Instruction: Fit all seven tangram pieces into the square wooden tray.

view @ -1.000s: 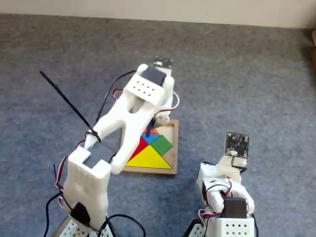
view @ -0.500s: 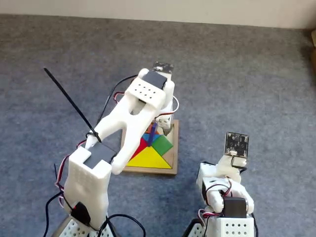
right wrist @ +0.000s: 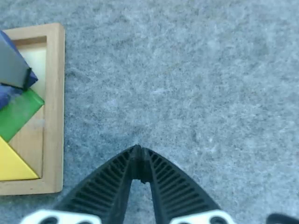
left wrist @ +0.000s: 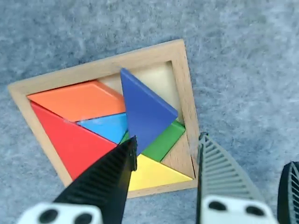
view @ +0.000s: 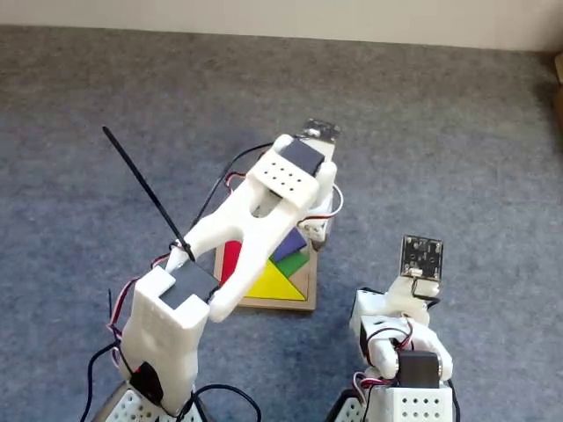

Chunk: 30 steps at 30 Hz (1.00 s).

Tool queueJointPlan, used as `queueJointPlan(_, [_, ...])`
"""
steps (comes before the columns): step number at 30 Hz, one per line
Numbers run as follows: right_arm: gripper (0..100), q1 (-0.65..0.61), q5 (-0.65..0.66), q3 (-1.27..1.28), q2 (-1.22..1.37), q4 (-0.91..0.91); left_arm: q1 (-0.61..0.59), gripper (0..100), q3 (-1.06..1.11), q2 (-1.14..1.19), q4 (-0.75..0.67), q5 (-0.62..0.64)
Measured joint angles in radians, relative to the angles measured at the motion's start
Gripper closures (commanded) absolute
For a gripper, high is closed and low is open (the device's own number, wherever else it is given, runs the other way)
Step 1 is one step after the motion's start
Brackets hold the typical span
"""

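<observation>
Nearest, on the right, the right gripper [right wrist: 138, 156] hangs low over grey carpet [view: 440, 132], its black jaws pressed together and holding nothing. To its left, mid-scene, lies the square wooden tray [view: 281, 304]. A yellow triangle [left wrist: 154, 173] lies at the tray's near edge, with a red triangle [left wrist: 70, 142], a light-blue piece [left wrist: 107, 127], an orange piece [left wrist: 79, 100] and a green piece [left wrist: 163, 142] around it. A blue triangle [left wrist: 145, 112] lies askew, overlapping the light-blue and green pieces, with bare wood beside it. The left gripper [left wrist: 168, 138] hovers above, jaws spread wide and gripping nothing; its black fingertip [left wrist: 132, 142] sits at the blue triangle's corner.
</observation>
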Motion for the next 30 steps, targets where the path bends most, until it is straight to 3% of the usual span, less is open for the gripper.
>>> queueJointPlan(10, [99.2, 0.0, 0.0, 0.0, 0.0, 0.0, -0.02, 82, 0.014, -0.063, 0.0, -0.006])
queueJointPlan(16, [99.2, 0.0, 0.0, 0.0, 0.0, 0.0, -0.043, 82, 0.055, -0.032, -0.006, -0.224])
queueJointPlan(22, [99.2, 0.0, 0.0, 0.0, 0.0, 0.0, -0.063, 82, 0.055, 0.061, -0.043, -0.327])
queueJointPlan(26, [99.2, 0.0, 0.0, 0.0, 0.0, 0.0, -0.06, 82, 0.055, 0.098, -0.064, -0.315])
queueJointPlan(30, [99.2, 0.0, 0.0, 0.0, 0.0, 0.0, -0.058, 82, 0.025, 0.1, -0.064, -0.196])
